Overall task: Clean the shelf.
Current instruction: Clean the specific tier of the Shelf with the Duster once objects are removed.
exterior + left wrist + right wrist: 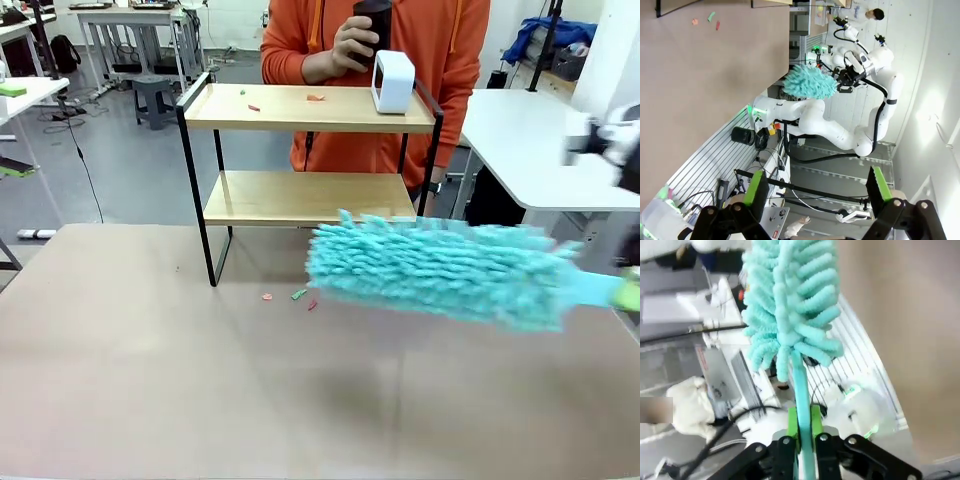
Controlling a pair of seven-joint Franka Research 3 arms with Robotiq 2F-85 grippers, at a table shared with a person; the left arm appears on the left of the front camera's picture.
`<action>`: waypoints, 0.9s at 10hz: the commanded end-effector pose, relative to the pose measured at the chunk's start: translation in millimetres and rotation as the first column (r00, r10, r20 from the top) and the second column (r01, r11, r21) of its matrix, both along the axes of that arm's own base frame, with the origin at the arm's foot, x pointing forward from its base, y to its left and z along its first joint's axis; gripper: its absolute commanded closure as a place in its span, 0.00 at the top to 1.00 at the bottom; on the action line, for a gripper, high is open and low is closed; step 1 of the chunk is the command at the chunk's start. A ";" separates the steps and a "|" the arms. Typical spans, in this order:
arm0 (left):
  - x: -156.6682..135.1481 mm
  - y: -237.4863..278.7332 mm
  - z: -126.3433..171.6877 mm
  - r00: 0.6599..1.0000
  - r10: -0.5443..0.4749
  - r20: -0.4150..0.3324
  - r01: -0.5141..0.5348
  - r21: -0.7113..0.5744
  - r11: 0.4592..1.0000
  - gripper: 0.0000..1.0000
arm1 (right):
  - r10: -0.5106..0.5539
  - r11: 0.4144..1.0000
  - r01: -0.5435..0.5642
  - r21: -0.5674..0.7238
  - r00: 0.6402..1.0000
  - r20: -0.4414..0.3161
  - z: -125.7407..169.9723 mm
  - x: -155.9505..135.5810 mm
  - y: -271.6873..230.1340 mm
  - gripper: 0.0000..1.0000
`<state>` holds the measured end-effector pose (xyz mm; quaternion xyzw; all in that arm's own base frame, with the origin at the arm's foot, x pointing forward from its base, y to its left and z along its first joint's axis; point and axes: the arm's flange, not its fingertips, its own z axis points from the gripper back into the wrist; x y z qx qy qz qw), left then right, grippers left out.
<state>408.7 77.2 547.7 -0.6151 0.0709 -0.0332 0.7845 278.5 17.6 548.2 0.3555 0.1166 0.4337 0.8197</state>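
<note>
One shelf [310, 110] stands at 12 o'clock on the bench [150, 380], carrying three crumbs [315, 97] and one white box [393, 82]; three scraps [299, 294] lie below at 6; right fingers [816, 421] clamp one duster [440, 270] at 3; left fingers [756, 194] gape, empty.

White box [393, 82], black cup [378, 18], distant grey stool [153, 92].

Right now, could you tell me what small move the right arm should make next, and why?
Probably lift the duster up to the top board of the shelf: the right gripper is shut on its handle, it hangs below that board, and small scraps lie there.
</note>
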 end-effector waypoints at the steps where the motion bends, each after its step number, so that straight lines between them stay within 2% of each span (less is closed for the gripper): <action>1: -1.8 -0.8 2.9 1.000 0.000 0.008 0.000 -0.019 1.000 1.00 | -0.135 0.986 0.125 0.113 0.987 0.089 30.5 -46.7 -103.9 0.12; 2: -1.8 -0.8 2.9 1.000 0.000 0.008 0.000 -0.019 1.000 1.00 | -0.264 0.958 0.246 0.147 0.958 0.116 33.1 -69.8 -139.9 0.12; 3: -1.8 -0.8 2.9 1.000 0.000 0.008 0.000 -0.019 1.000 1.00 | -0.423 0.901 0.402 0.163 0.897 0.128 31.2 -86.5 -164.5 0.12; 4: -1.8 -0.8 2.9 1.000 0.000 0.008 0.000 -0.019 1.000 1.00 | -0.567 0.818 0.540 0.200 0.814 0.125 25.8 -96.3 -177.2 0.12; 5: -1.8 -0.8 2.9 1.000 0.000 0.008 0.000 -0.019 1.000 1.00 | -0.714 0.695 0.685 0.219 0.694 0.097 15.2 -94.4 -181.3 0.12; 6: -1.8 -0.8 2.9 1.000 0.000 0.008 0.000 -0.019 1.000 1.00 | -0.815 0.579 0.794 0.187 0.572 0.094 4.4 -80.3 -173.9 0.12; 7: -1.8 -0.8 2.9 1.000 0.000 0.008 0.000 -0.019 1.000 1.00 | -0.854 0.520 0.839 0.160 0.510 0.105 -2.4 -63.9 -159.5 0.12; 8: -1.8 -0.8 2.9 1.000 0.000 0.008 0.000 -0.019 1.000 1.00 | -0.862 0.503 0.859 0.097 0.489 0.136 -4.9 -42.3 -131.9 0.12; 9: -1.8 -0.8 2.9 1.000 0.000 0.008 0.000 -0.019 1.000 1.00 | -0.800 0.599 0.779 0.184 0.592 0.097 5.4 -88.8 -204.2 0.12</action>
